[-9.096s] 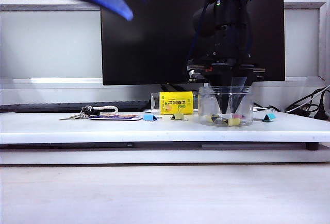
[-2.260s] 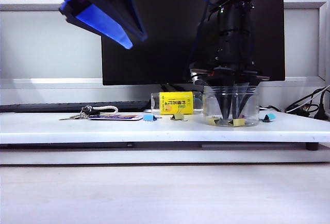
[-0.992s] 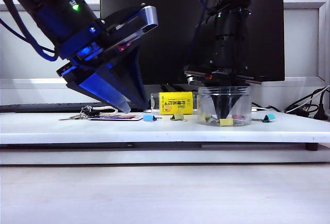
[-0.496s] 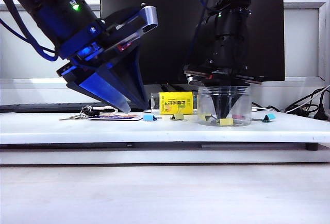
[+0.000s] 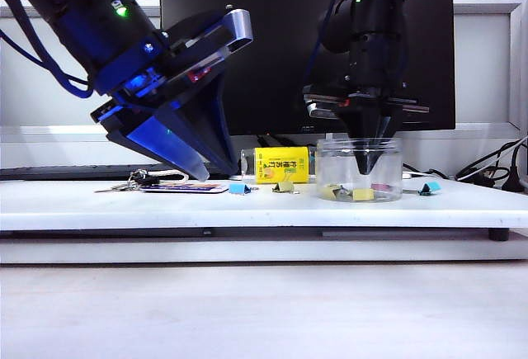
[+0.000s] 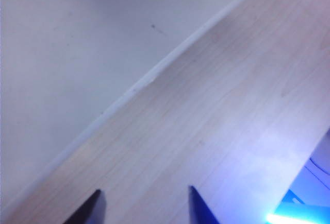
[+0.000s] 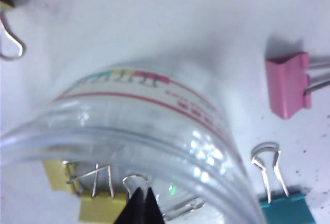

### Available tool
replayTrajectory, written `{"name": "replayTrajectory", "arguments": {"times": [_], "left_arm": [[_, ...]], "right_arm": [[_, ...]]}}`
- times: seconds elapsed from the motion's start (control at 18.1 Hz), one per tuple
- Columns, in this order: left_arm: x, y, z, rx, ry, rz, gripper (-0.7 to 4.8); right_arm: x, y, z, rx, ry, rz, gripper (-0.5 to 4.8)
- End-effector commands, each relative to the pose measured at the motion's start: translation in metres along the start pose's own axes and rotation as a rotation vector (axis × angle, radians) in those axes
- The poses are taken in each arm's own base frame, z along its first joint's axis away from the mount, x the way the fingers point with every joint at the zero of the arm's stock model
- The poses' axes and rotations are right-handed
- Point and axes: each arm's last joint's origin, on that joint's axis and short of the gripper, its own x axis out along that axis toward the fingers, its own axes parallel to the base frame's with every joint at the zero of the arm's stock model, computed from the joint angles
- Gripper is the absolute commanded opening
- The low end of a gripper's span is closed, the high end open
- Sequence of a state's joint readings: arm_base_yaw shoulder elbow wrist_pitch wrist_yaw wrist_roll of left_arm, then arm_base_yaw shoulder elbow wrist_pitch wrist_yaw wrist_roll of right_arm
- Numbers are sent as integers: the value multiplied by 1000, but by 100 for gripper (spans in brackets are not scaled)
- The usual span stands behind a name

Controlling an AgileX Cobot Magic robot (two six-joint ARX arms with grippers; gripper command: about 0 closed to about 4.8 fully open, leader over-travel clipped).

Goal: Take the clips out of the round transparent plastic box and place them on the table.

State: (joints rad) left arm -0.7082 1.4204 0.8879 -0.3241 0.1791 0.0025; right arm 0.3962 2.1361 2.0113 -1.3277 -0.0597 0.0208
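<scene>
exterior view: right gripper (image 5: 368,166) higher than before

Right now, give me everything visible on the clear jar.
The jar is a short, wide cylinder of clear, colourless plastic with a ridged rim, lidless, standing upright on the white table right of the yellow packet. A printed label with a red line and coloured squares runs along its wall in the right wrist view. Yellow clips with wire handles lie on its bottom. The right gripper, shut, dips into its mouth from above; contact with the wall can't be told.
</scene>
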Motion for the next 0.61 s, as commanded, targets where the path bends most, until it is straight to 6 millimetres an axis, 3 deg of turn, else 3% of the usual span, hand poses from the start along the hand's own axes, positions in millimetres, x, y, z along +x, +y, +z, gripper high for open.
{"name": "replayTrajectory", "arguments": {"times": [0.06,0.61], "left_arm": [[-1,0,2,1,-20,-2,214],[-1,0,2,1,-22,-2,214]], "right_arm": [[-4,4,-2,9,2,110,120],[-3,8,-3,39,31,253,118]]}}
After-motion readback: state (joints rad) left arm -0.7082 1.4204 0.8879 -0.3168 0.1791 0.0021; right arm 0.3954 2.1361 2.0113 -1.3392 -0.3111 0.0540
